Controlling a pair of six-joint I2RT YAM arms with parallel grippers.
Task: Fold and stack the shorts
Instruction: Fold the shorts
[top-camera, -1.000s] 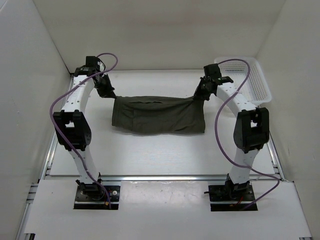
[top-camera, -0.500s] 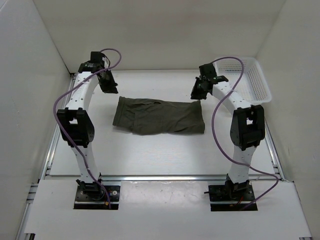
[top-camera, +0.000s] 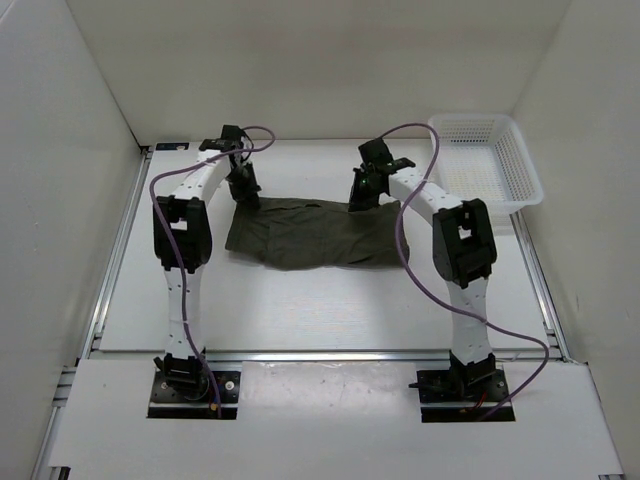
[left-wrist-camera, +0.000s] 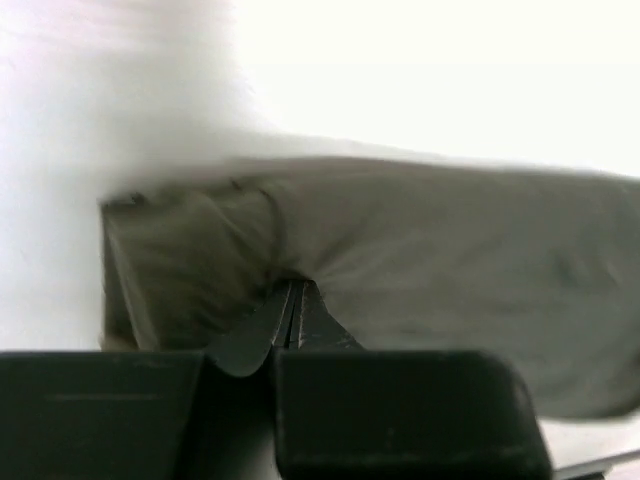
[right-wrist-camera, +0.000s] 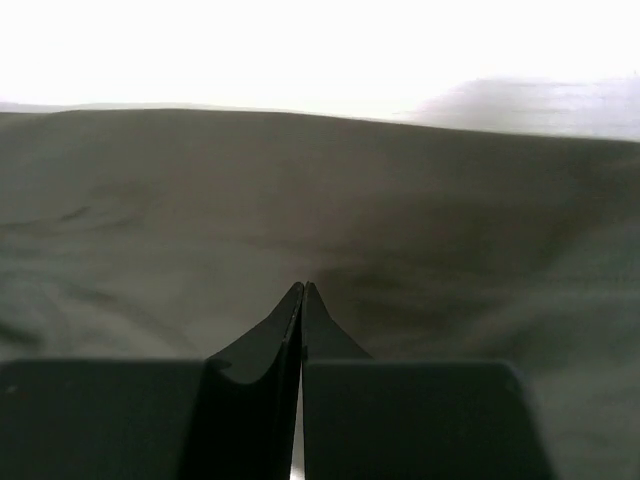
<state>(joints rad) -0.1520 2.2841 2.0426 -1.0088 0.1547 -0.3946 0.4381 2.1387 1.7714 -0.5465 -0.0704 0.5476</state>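
Released, the shorts (top-camera: 318, 233) now lie flat on the desk (top-camera: 300, 300); we see the left hand (top-camera: 245, 190) and right hand (top-camera: 361, 192) drawn inward to their far edge, fingers closed tip to tip on no visible cloth, suggesting one fold laid, another pending.

Even, diffuse overhead light fills the top external view, sharp edge to edge, with only faint soft shadows on the flat white table (top-camera: 300, 300) beside the dark olive-green cloth shorts (top-camera: 315, 235). In both wrist views the background beyond the cloth is blown out to featureless white. The left wrist view is smeared and hazy at upper left. The pressed-together black fingers of the left gripper (left-wrist-camera: 293, 290) and right gripper (right-wrist-camera: 303, 290) read as unlit silhouettes.
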